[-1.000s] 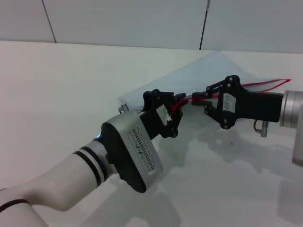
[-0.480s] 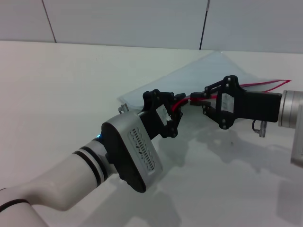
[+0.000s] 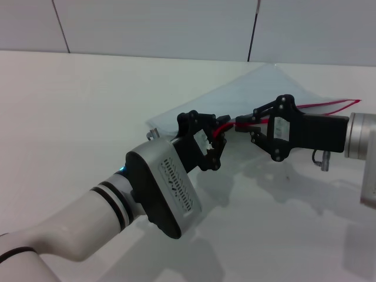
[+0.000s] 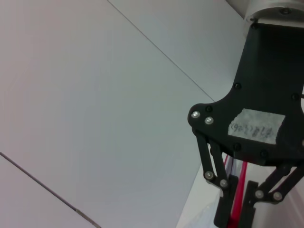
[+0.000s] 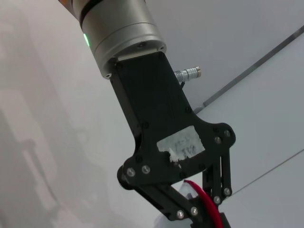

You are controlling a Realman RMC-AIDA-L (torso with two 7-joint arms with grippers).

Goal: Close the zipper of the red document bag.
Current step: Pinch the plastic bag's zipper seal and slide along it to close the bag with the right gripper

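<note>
The red document bag (image 3: 258,88), a translucent pale pouch, is held up by its zipper edge over the white table at the right centre of the head view. Its zipper (image 3: 329,106) is a thin red strip along the near edge. The strip gapes in a loop at the far right. My left gripper (image 3: 218,133) is shut on the zipper's left end. My right gripper (image 3: 239,124) is shut on the red strip just right of it, a short way from the left one. The left wrist view shows the right gripper (image 4: 235,213) clamping the red zipper (image 4: 239,190). In the right wrist view the left gripper (image 5: 209,216) grips the zipper (image 5: 207,199).
The white table (image 3: 76,106) stretches out to the left and in front of the bag. A pale panelled wall (image 3: 153,23) runs along the far edge behind it.
My right gripper has hardly moved. The left arm has stayed still.
</note>
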